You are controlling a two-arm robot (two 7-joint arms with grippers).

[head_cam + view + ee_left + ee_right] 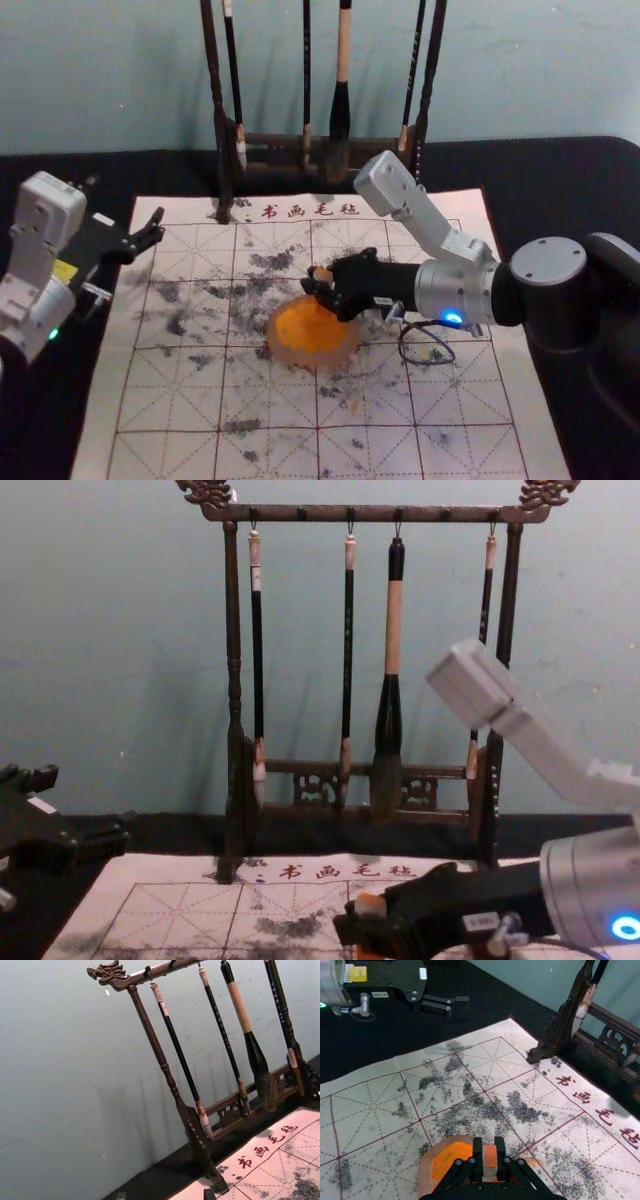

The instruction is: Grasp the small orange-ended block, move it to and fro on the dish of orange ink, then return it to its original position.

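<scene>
Your right gripper (pixel 319 284) is closed on the orange-ended block (pixel 322 273), gripped between its fingertips. Below that pincer lies your dish of orange ink (pixel 352 345), contact being hard to judge; well to its left, your left gripper (pixel 125 204) stands parked, spread.

Looks like carved dark wood, faintly glossy, on the rack (pixel 234 680) at the far edge of the mat (pixel 165 400). Passes for matt cloth on the mat; seems glossy on the big brush (pixel 389 705), smooth on the dish (pixel 313 362).
</scene>
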